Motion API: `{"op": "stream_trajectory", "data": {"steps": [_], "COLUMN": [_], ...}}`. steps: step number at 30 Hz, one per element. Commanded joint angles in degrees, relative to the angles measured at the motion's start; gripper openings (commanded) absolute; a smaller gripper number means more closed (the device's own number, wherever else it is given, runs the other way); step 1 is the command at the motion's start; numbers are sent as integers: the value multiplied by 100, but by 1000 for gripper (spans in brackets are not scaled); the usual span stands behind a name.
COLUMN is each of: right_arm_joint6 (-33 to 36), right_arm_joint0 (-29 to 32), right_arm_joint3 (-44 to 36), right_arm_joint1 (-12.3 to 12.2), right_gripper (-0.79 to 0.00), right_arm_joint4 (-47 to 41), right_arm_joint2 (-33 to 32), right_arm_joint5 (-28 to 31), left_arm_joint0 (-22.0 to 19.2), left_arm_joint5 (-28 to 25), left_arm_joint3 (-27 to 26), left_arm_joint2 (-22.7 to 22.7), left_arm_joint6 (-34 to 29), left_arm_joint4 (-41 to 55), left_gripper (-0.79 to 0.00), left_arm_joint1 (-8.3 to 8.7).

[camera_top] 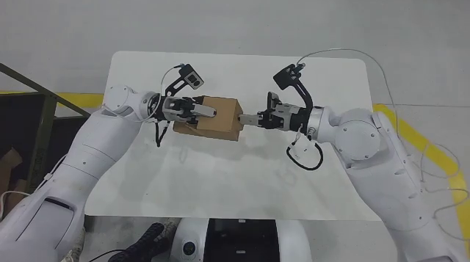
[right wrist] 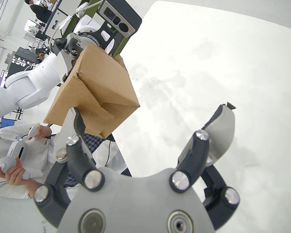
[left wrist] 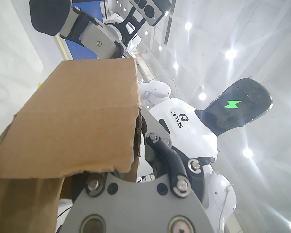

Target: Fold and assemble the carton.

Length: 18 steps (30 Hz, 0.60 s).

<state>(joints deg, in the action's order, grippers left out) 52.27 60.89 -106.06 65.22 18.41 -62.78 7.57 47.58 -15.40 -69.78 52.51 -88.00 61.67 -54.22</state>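
1. The left claw (camera_top: pixel 192 108) is clamping one end of the carton (camera_top: pixel 217 119), holding it over the middle of the worktop (camera_top: pixel 308 181), a little nearer the far edge.
2. The right claw (camera_top: pixel 248 118) is standing apart at the opposite end. One finger (right wrist: pixel 71 122) is touching the end flaps (right wrist: pixel 104 115), while the other is hanging well clear to one side.
3. The carton is already standing as a squared brown tube. The end facing the right claw is looking folded in but uneven, with one flap lying over another and a gap showing.
4. Judging by the corrugated board, it is going to feel light and fairly stiff across the panels. It is likely to give at the creases and crush under a hard squeeze. The surface is looking matte, so slipping seems unlikely.
5. The best hold is looking to be across flat panels near a corner edge. The flaps are better pressed flat with a finger pad than pinched.
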Motion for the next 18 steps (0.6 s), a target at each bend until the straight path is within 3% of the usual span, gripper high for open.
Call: {"op": "stream_trajectory", "data": {"steps": [1, 18], "right_arm_joint6": [33, -69], "right_arm_joint0": [19, -245], "right_arm_joint3": [4, 305], "right_arm_joint1": [-5, 45], "right_gripper": [0, 0], "right_arm_joint4": [52, -150], "right_arm_joint2": [30, 281], "right_arm_joint5": [6, 136], "left_arm_joint0": [0, 0], "left_arm_joint5": [0, 0], "left_arm_joint3": [0, 0], "left_arm_joint2": [0, 0], "left_arm_joint6": [0, 0], "left_arm_joint4": [0, 0], "left_gripper": [-785, -785], "left_arm_joint1": [0, 0]}}
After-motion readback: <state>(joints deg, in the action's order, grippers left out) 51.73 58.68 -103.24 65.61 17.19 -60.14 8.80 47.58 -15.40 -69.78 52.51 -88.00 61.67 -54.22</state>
